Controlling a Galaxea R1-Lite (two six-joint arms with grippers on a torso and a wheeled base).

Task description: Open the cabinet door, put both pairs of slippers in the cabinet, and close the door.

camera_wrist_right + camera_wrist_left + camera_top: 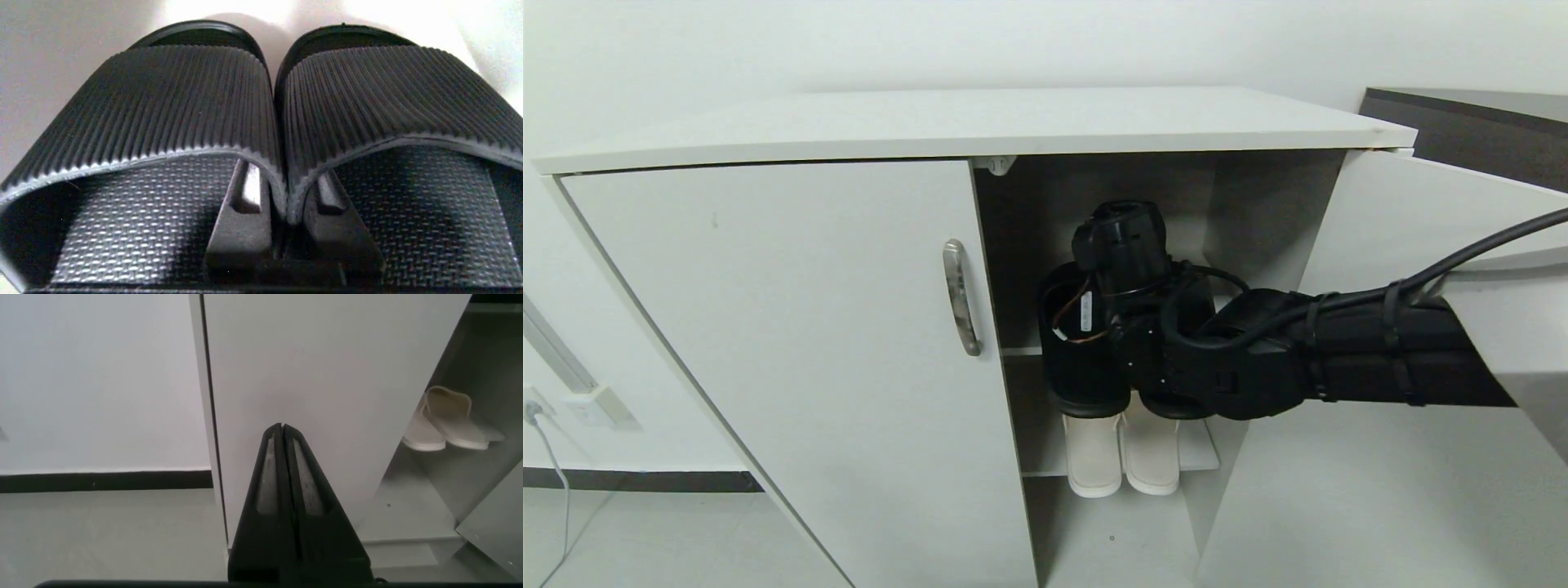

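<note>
Progress: the right door of the cabinet stands open. 1 pair, the white slippers, lies on the lower shelf at its front edge. The black slippers are at the upper shelf, heels over its front edge. They are held by the right gripper, its jaws clamped on the 2 adjoining inner walls. Their long axis runs front to back, toes toward the cabinet's back. Left gripper: jaws pressed together, empty. Outstanding, in my judgement: release, withdraw, close the door.
</note>
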